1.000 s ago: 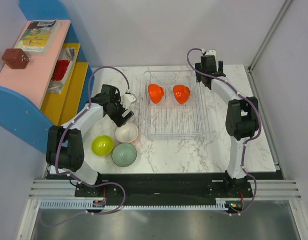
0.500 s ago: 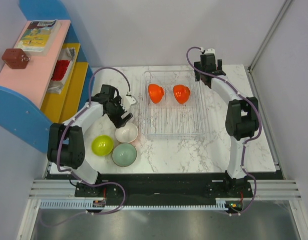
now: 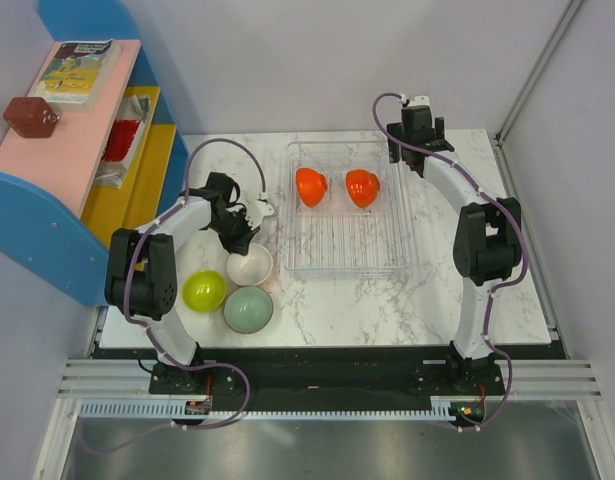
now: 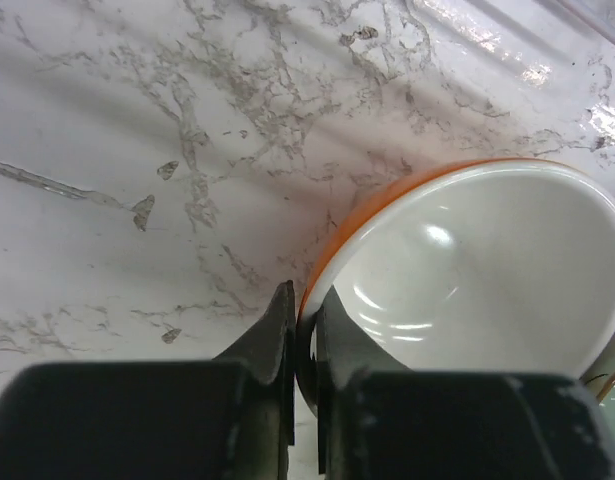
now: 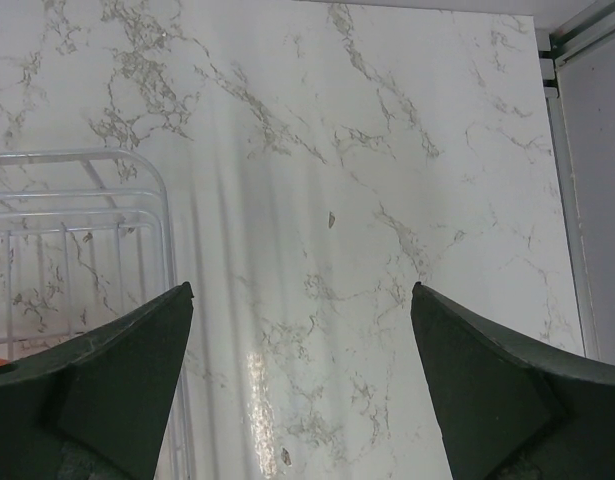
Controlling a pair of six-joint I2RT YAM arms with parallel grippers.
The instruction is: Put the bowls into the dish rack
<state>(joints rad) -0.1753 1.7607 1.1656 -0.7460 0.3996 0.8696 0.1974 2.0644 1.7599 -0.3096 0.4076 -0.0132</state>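
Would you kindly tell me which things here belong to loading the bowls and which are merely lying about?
For the job: dish rack; left red-orange bowl and right red-orange bowl inside it; white-inside bowl, its rim in the left pincer; lime-yellow bowl; grey-green bowl.
Lying about: shelf unit; book; dark red block; red packet.

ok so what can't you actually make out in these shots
Left wrist view: the white bowl runs off the right edge, and its underside is unseen.
Top view: the left claw has tips too small and dark to separate.
Right wrist view: the rack is cut by the left edge and by a finger of the right claw.
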